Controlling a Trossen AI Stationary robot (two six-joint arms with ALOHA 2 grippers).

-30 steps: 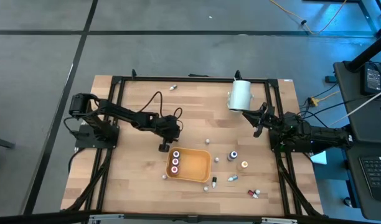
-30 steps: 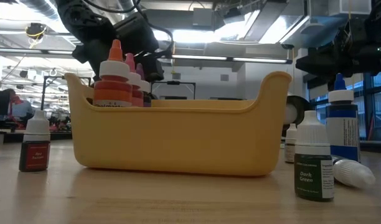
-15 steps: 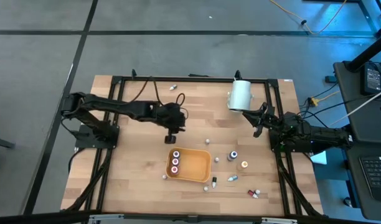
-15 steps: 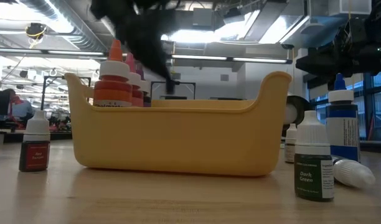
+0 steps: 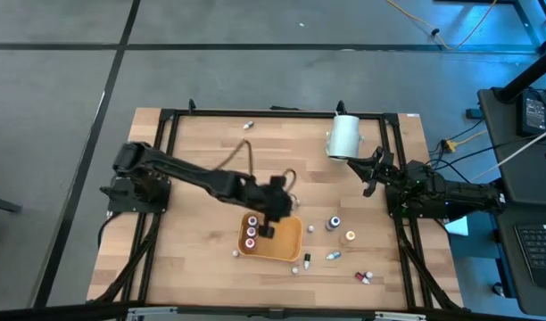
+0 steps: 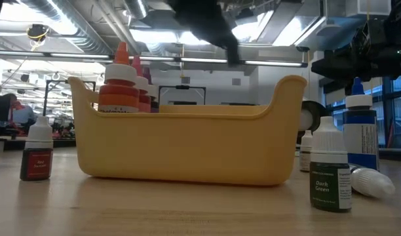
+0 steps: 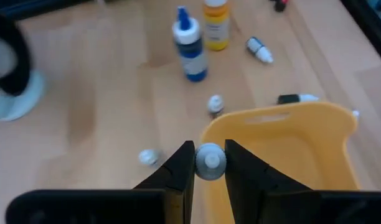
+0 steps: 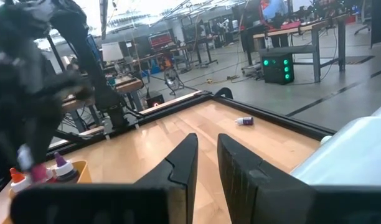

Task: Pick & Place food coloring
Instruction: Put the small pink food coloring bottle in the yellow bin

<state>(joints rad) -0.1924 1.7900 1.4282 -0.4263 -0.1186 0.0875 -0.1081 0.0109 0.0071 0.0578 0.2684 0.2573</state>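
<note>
A yellow-orange tray (image 5: 286,241) sits on light wood-grain table (image 5: 202,169); a blue-capped bottle (image 7: 189,43), white cylinder (image 5: 344,136).

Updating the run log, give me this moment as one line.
left gripper: shut on small bottle, above tray | right gripper: shut, empty, waiting at table's right

Counter (image 5: 202,160): light wood planks, bordered by a black metal frame (image 5: 255,113); set on a grey concrete floor (image 5: 59,134) crossed by dark seam lines.

Beyond the counter's right edge: a black desk (image 5: 523,134) carrying a keyboard (image 5: 533,254); yellow and blue cables (image 5: 451,31) are laid across the floor there.

Room, as recorded from counter height: an open industrial ceiling with exposed ducts (image 6: 89,19) and bright strip lights (image 6: 207,36); large windows (image 6: 397,98) are seen at the right side.

Farther hall: workbenches (image 8: 284,31) on dark legs, a glossy grey floor (image 8: 340,74), and a dark box with green lamps (image 8: 276,67).
</note>
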